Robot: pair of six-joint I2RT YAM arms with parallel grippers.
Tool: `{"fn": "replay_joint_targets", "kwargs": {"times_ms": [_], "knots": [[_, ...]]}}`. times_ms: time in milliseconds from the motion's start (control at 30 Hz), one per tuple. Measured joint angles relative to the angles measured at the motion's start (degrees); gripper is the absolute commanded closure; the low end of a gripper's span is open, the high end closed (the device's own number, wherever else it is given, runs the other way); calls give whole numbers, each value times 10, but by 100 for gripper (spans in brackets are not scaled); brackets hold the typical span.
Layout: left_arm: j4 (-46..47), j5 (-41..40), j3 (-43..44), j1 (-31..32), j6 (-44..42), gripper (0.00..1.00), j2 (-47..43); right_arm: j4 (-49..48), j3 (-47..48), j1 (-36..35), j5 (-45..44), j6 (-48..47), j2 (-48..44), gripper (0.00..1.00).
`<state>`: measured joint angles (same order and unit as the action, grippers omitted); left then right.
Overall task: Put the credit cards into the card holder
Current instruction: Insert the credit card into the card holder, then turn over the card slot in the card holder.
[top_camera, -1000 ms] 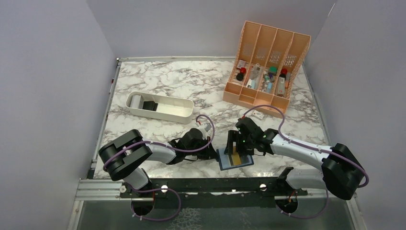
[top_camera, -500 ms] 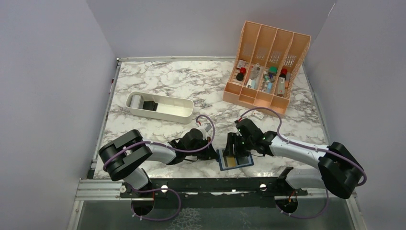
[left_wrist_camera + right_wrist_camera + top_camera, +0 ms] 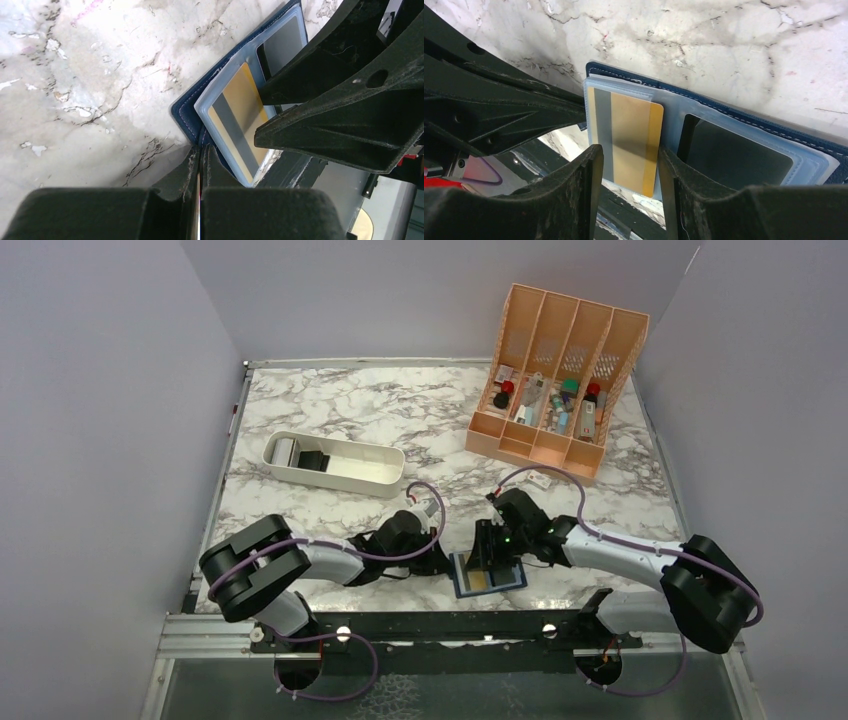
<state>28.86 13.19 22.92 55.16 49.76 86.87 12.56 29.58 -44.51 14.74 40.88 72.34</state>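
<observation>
Although the gold card (image 3: 629,135) already lies against a clear sleeve of the card holder (image 3: 672,104), apparently partway into a pocket, I cannot tell how deep it sits, so I judge the insertion unfinished. The holder lies open close to the near edge of the marbled surface (image 3: 724,40), between the two arms. A darker rectangle (image 3: 734,155) fills the next pocket. It may be a second card or bare lining.

The right hand (image 3: 628,151) straddles the gold card, its fingers (image 3: 574,195) partway spread with one at each long edge. Whether they already press on it I cannot tell. The left hand (image 3: 199,150) is pressed together on the navy cover's edge, pinching the holder in place.

The risks, as I see them:
- The thin, glossy card could slip from a grip on its edges.
- It could skew and catch its rounded corner on the sleeve's lip, buckling the soft plastic.
- A hard push might drag the holder out of the left hand's narrow pinch.
- The two hands work very close together, so they could knock each other.

The card looks stiff and flat, with a dark stripe along its length. The sleeve is translucent, pale blue and limp — the cover grained navy with light stitching.

Well apart stand a white tray (image 3: 335,462) and an orange slotted organizer (image 3: 560,370).
</observation>
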Motion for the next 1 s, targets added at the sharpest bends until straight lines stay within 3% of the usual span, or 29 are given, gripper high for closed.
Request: {"fn": "replay_joint_targets", "kwargs": {"times_ms": [167, 367, 667, 1000], "knots": [[-19, -19, -13, 1, -1, 100, -29, 8, 0, 0, 4, 4, -7, 36], [-52, -44, -19, 4, -8, 100, -59, 85, 29, -1, -63, 11, -65, 23], [-78, -60, -18, 4, -16, 100, -72, 140, 38, -1, -131, 21, -92, 25], [-83, -62, -18, 4, -19, 100, -74, 110, 6, -1, -134, 27, -74, 30]]}}
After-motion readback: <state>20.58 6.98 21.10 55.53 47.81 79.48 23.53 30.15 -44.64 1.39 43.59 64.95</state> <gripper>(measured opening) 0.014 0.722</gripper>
